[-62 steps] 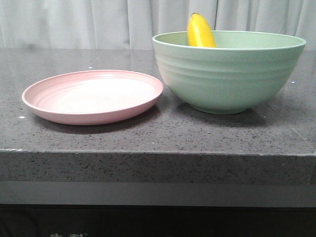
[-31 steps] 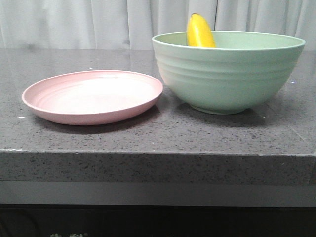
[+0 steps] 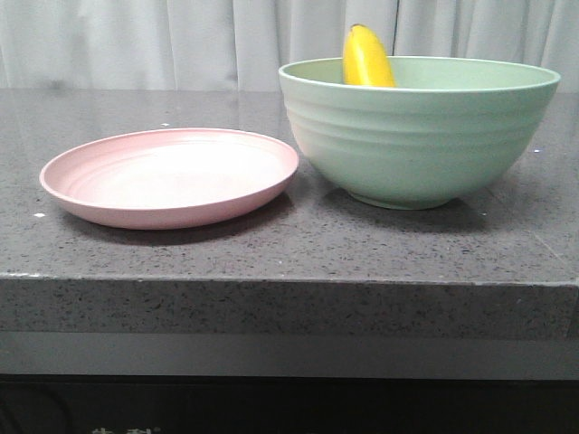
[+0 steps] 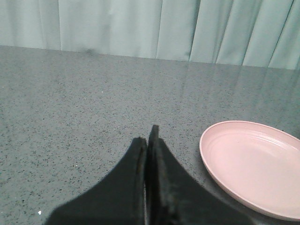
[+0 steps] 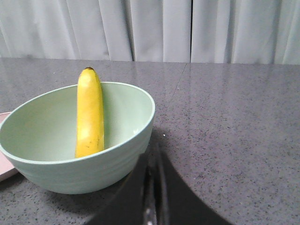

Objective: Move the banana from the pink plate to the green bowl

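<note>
We note the counter (image 3: 271,249) first: dark speckled stone, pale curtain (image 3: 136,41) behind it.

On it, the bowl (image 3: 416,136), mint green, ridged outside, deep. Inside it stands the banana (image 3: 366,59), leaning against the inner wall, dark tip up and poking above the rim. From the right wrist view we see the banana (image 5: 90,112) nearly upright against the bowl's (image 5: 126,108) wall, its lower end hidden behind the near rim.

Just beside the bowl, toward the robot's left, sits the plate (image 3: 170,176), pink, shallow. We cannot tell whether the two rims touch. In the left wrist view the plate (image 4: 253,166) shows only its smooth surface.

Left gripper (image 4: 146,145): dark fingers pressed together, holding nothing, well above bare counter, the plate near but apart from it.

Right gripper (image 5: 152,164): fingers together too, nothing between them, clear of the bowl's outer wall. The banana lies beyond the rim from these jaws, apart from them, inside the bowl.

Neither gripper appears in the front view.
</note>
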